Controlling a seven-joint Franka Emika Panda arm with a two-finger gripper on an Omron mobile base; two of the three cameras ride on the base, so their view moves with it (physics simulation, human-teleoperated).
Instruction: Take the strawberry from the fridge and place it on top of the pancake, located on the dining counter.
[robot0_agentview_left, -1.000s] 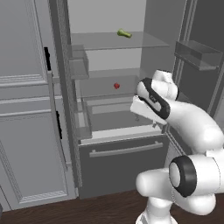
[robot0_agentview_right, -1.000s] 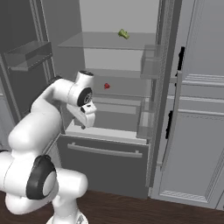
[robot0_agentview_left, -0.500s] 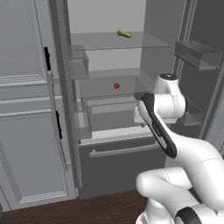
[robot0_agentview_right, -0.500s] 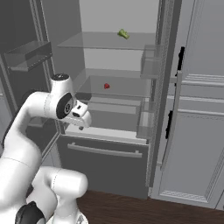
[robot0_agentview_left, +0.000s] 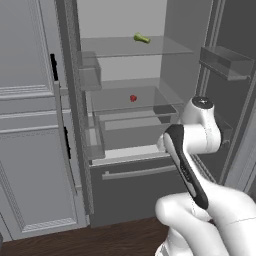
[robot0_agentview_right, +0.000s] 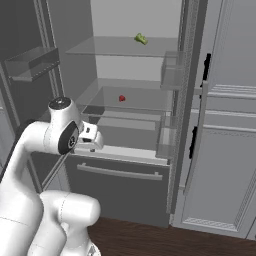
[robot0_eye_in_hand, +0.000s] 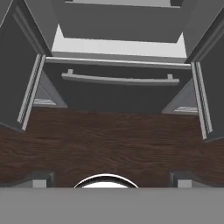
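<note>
Kitchen w/ dark wood floor (robot0_eye_in_hand: 113, 144); fridge (robot0_agentview_left: 145, 125) stands open, doors swung wide, bottom drawer (robot0_eye_in_hand: 118, 89) shut. Progress: door-opening looks done, nothing picked yet. Strawberry (robot0_agentview_left: 133, 98) sits untouched on the middle glass shelf (robot0_agentview_right: 125, 102), green item (robot0_agentview_left: 142, 38) on the shelf above. Left to do: reach in, grasp, carry to pancake on dining tabletop. Tool (robot0_eye_in_hand: 111, 177) has its fingers spread wide, empty, aimed down at floor & drawer front. Strawberry lies well apart from it, higher & deeper inside the fridge.
</note>
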